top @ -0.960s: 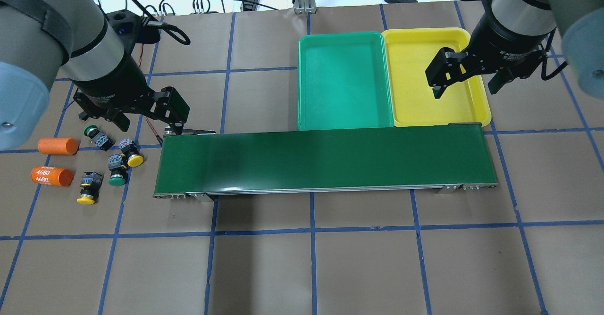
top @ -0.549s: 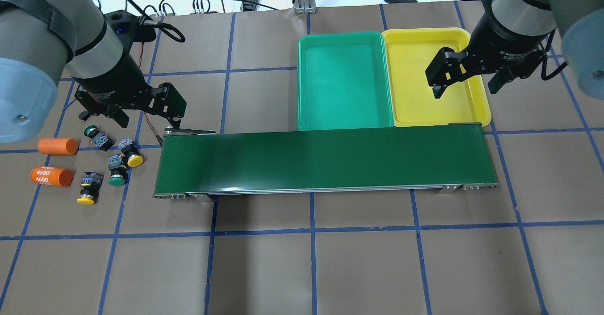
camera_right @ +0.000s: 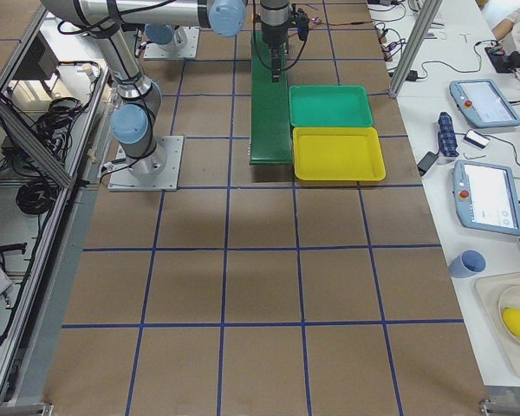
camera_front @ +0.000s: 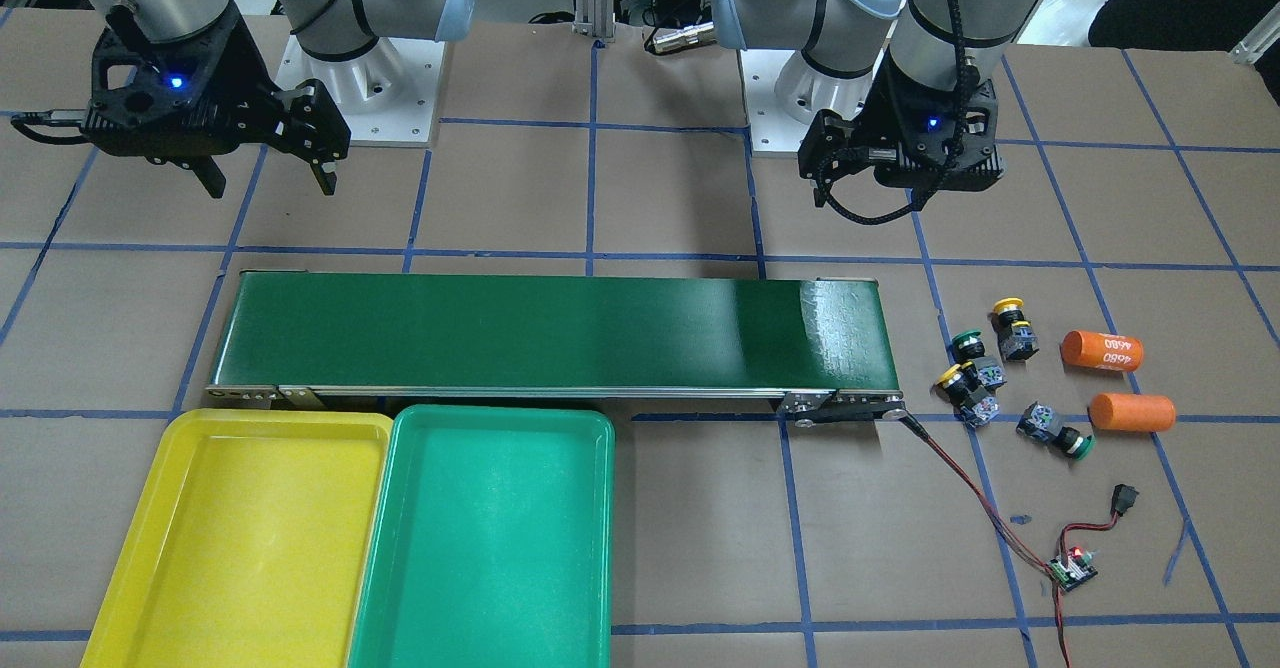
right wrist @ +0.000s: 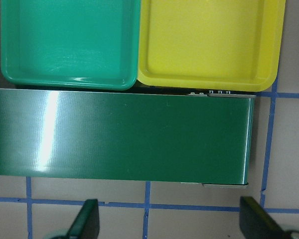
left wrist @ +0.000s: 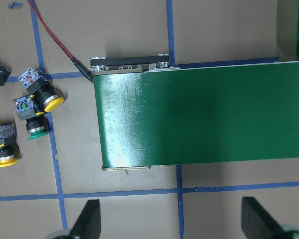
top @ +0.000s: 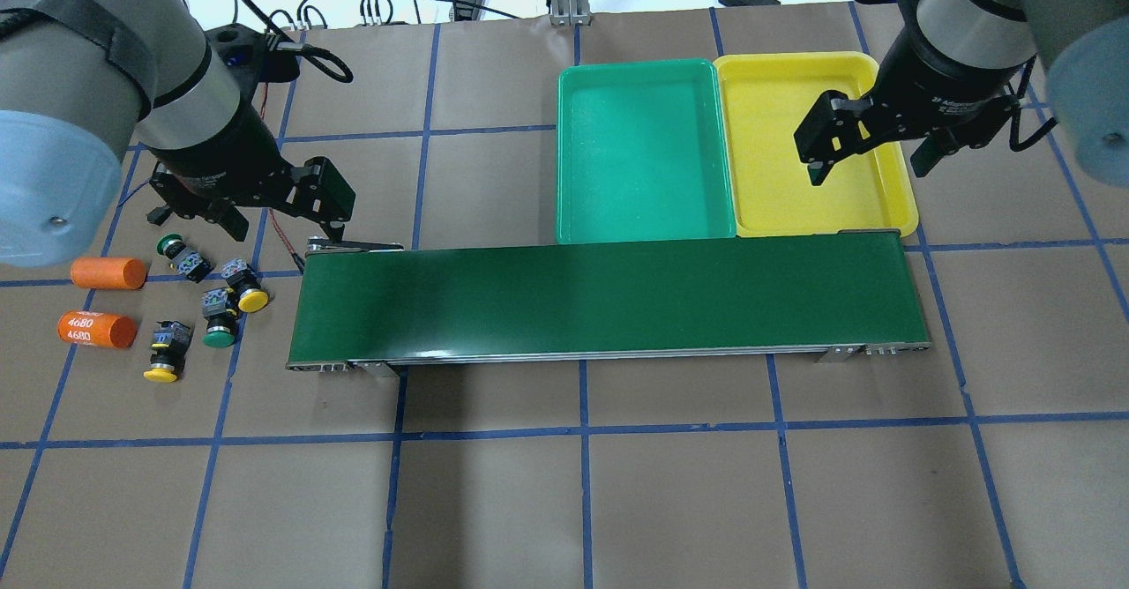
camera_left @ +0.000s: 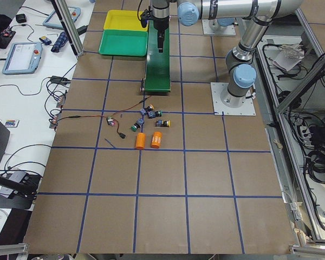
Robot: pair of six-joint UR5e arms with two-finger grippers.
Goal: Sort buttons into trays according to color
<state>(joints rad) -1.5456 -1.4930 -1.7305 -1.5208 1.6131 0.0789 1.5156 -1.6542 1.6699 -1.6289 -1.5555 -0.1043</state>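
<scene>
Buttons (top: 253, 300) lie clustered left of the belt (top: 600, 302); left gripper (top: 282, 227) hangs spread, empty, high near its left end, right gripper (top: 869, 166) likewise near its right end.

Bright, even light is falling from overhead, leaving only faint, soft shadows. White glare is streaking the belt (left wrist: 120, 117) and glinting off the green tray (right wrist: 65, 62). Details are showing sharp.

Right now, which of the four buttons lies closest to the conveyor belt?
The yellow button beside the belt; the other three lie farther off, toward the orange cylinders.
</scene>
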